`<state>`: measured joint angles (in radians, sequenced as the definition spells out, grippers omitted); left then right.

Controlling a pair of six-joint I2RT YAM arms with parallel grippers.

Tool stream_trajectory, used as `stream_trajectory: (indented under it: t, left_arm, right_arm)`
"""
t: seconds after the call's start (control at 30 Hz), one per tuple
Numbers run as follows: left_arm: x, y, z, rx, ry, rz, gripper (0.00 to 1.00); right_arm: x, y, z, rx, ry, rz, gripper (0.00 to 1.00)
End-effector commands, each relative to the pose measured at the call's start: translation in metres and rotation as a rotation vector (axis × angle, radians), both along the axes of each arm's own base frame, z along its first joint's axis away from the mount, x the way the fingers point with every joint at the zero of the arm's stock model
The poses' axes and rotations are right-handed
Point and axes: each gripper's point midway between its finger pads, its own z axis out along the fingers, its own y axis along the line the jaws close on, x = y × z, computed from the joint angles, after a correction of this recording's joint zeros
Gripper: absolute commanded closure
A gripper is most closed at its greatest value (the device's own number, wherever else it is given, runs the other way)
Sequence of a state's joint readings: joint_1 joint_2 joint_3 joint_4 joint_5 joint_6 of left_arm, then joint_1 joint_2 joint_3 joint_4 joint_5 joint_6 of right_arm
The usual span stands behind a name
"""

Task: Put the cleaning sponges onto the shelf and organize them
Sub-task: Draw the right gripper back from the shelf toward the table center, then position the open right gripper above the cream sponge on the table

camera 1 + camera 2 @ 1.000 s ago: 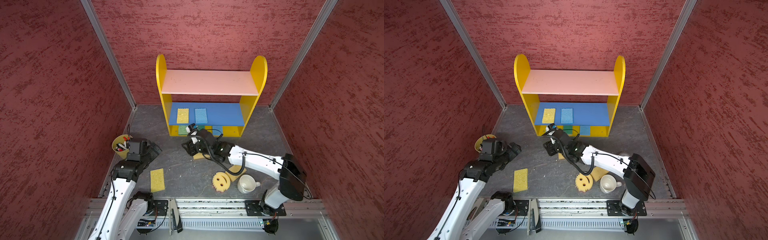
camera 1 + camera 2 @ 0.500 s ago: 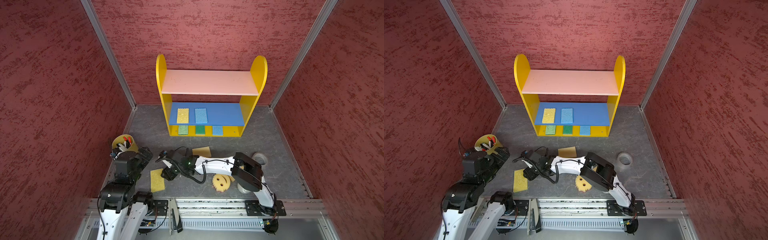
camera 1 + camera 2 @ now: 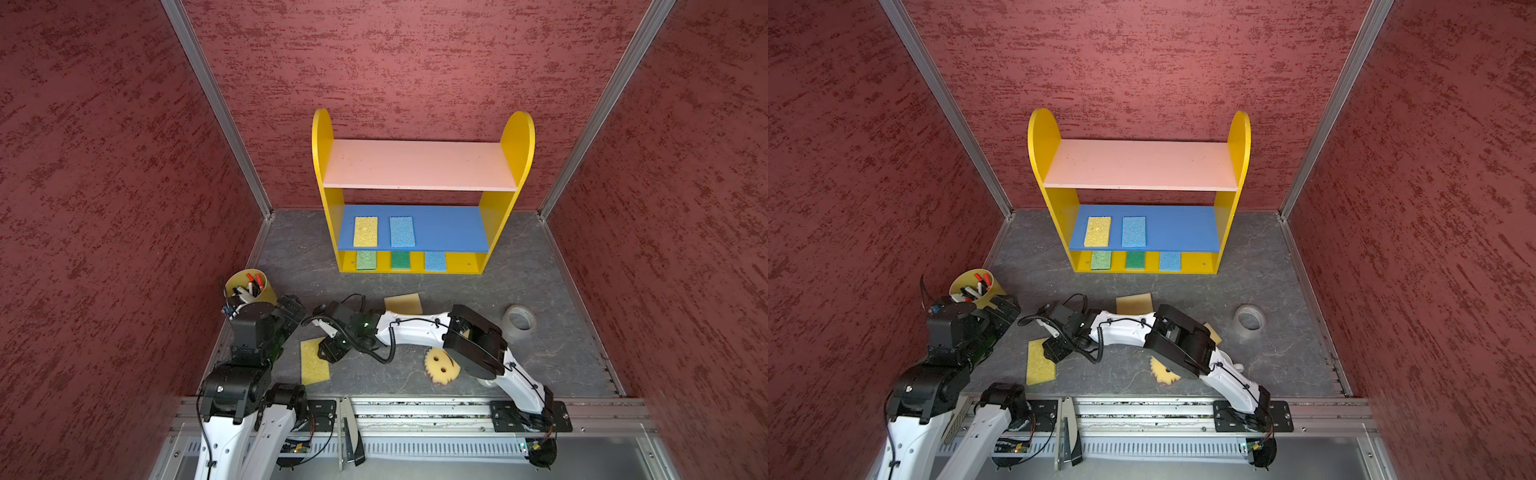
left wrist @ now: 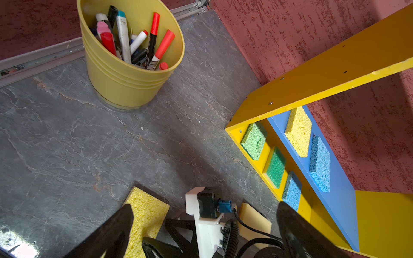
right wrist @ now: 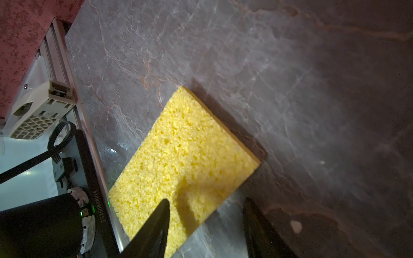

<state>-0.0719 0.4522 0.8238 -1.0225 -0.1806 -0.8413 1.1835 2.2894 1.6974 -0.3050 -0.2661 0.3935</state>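
The shelf (image 3: 322,166) stands at the back wall. Its blue board carries a yellow sponge (image 3: 365,231) and a blue sponge (image 3: 402,231). Three more sponges lie on its base (image 3: 461,262). On the floor lie a yellow sponge (image 3: 315,365) (image 5: 185,152), a tan sponge (image 3: 404,302) and a round smiley sponge (image 3: 440,366). My right gripper (image 3: 330,351) (image 5: 205,201) is open and low over the yellow sponge's corner, with one finger above the sponge and the other above the floor. My left gripper (image 3: 293,307) (image 4: 205,205) is wide open and empty, next to the right wrist.
A yellow cup of markers (image 3: 249,286) stands at the left wall, just behind my left gripper. A tape roll (image 3: 518,320) lies on the right. A second tan piece (image 3: 1212,332) and a white mug (image 3: 1238,368) peek out from under my right arm.
My right arm swung from the tan sponge before the shelf to the front left, over the yellow sponge, its jaws a little wider. My left arm drew back toward the rail.
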Motion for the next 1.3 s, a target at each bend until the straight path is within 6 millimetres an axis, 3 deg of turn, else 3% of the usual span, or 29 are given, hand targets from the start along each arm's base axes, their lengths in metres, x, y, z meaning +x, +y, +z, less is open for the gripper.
stream_trajectory:
  t: [0.0,0.1,0.27,0.47,0.63,0.8,1.03,1.27]
  left_arm:
    - [0.006,-0.001,-0.002,-0.011,-0.008,-0.003,0.0]
    - [0.009,-0.006,-0.005,-0.022,-0.012,-0.026,0.0]
    - [0.02,-0.015,-0.017,-0.026,0.012,-0.084,0.02]
    - [0.035,-0.026,-0.029,-0.064,0.033,-0.131,0.04]
    - [0.042,-0.032,-0.031,-0.088,0.023,-0.153,0.04]
    - [0.042,-0.032,-0.03,-0.083,0.028,-0.157,0.04]
    - [0.044,-0.034,-0.032,-0.095,0.026,-0.158,0.04]
    - [0.047,-0.039,-0.04,-0.114,0.045,-0.183,0.04]
  right_arm:
    - [0.017,-0.018,0.005,-0.021,-0.011,-0.071,0.45]
    - [0.037,-0.049,0.016,0.016,-0.007,-0.175,0.46]
    - [0.067,-0.139,0.025,-0.002,-0.019,-0.399,0.45]
    - [0.087,-0.237,0.036,-0.053,-0.071,-0.624,0.42]
    - [0.102,-0.289,0.032,-0.074,-0.06,-0.775,0.41]
    - [0.115,-0.304,0.04,-0.052,-0.073,-0.824,0.41]
    - [0.141,-0.294,0.091,-0.014,-0.195,-0.796,0.44]
    - [0.147,-0.292,0.087,-0.035,-0.198,-0.79,0.44]
